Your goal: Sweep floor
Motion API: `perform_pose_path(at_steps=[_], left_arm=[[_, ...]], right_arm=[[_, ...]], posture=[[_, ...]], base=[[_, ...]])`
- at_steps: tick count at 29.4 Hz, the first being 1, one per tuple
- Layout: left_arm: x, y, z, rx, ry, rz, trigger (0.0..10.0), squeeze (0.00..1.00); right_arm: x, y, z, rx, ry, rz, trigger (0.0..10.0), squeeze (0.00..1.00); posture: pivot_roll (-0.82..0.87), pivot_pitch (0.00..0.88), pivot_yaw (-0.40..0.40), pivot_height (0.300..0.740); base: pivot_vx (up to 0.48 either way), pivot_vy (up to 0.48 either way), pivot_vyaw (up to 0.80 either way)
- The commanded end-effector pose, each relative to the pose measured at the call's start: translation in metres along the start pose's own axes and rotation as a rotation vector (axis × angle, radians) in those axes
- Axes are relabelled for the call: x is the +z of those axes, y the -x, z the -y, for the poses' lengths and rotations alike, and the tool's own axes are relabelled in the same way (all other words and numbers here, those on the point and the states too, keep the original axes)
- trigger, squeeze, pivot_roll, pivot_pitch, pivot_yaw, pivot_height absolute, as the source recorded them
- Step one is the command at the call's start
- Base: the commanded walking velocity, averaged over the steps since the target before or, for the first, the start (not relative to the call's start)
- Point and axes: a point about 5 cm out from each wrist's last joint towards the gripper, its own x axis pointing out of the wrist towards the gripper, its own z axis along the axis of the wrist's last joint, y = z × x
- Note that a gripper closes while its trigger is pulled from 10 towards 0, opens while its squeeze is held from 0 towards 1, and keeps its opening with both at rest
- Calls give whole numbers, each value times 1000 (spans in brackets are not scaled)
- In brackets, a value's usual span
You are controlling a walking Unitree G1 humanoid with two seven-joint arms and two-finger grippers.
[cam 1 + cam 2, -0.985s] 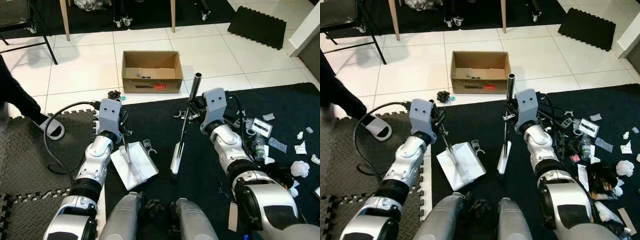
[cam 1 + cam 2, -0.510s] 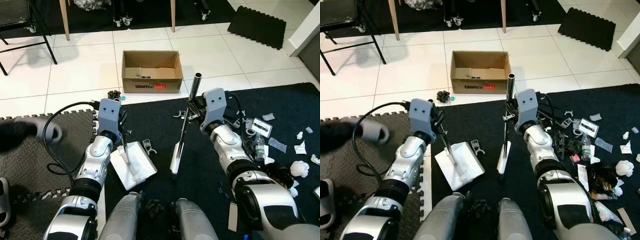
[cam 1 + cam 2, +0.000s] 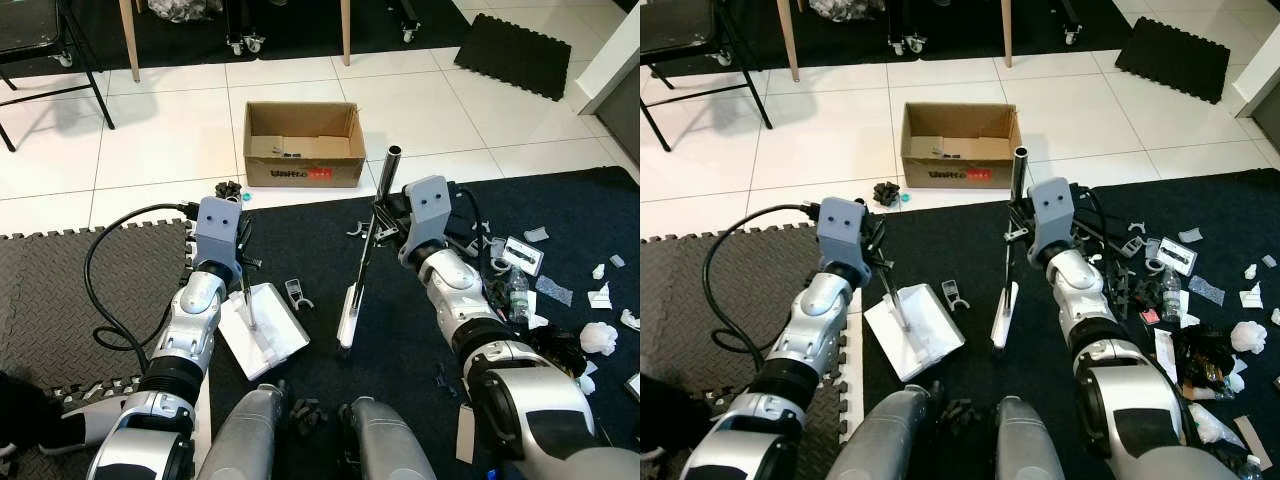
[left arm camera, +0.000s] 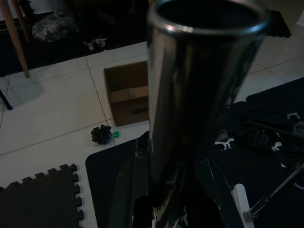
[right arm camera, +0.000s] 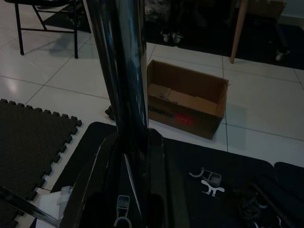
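A white dustpan [image 3: 262, 330] lies on the black mat in front of my knees, with a thin metal handle rising from it. My left gripper [image 3: 240, 262] is shut on that handle; in the left wrist view the handle's tube [image 4: 190, 104] stands between the fingers. A broom with a chrome pole [image 3: 380, 200] and a narrow white head [image 3: 347, 325] stands tilted just right of the dustpan. My right gripper [image 3: 381, 232] is shut on the pole, which also appears in the right wrist view [image 5: 123, 66]. Scraps of paper and litter [image 3: 600, 335] lie on the mat to the right.
An open cardboard box [image 3: 303, 143] sits on the white tiles ahead. A small white clip [image 3: 293, 292] lies between dustpan and broom. A black cable [image 3: 110, 290] loops over the grey foam mat [image 3: 50, 290] at left. A person's dark leg [image 3: 25, 410] is at bottom left.
The person's foot moved from the left middle of the foam mat down to the bottom left corner. The dustpan and the broom head shifted slightly to the left.
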Motion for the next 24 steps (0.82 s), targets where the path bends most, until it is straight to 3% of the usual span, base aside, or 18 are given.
perform_pose_path(at_steps=[1,24], left_arm=[[4,-2,5,-12,-6,28,10000,0],[-10,0,16,-11,-25,-19,10000,0]], right_arm=[[2,-1,1,-1,-2,5,10000,0],[-7,2,-3,-4,-8,-24,10000,0]], posture=[[14,91,-45,740],[9,123,-39,740]], base=[[0,0,0],[0,0,0]])
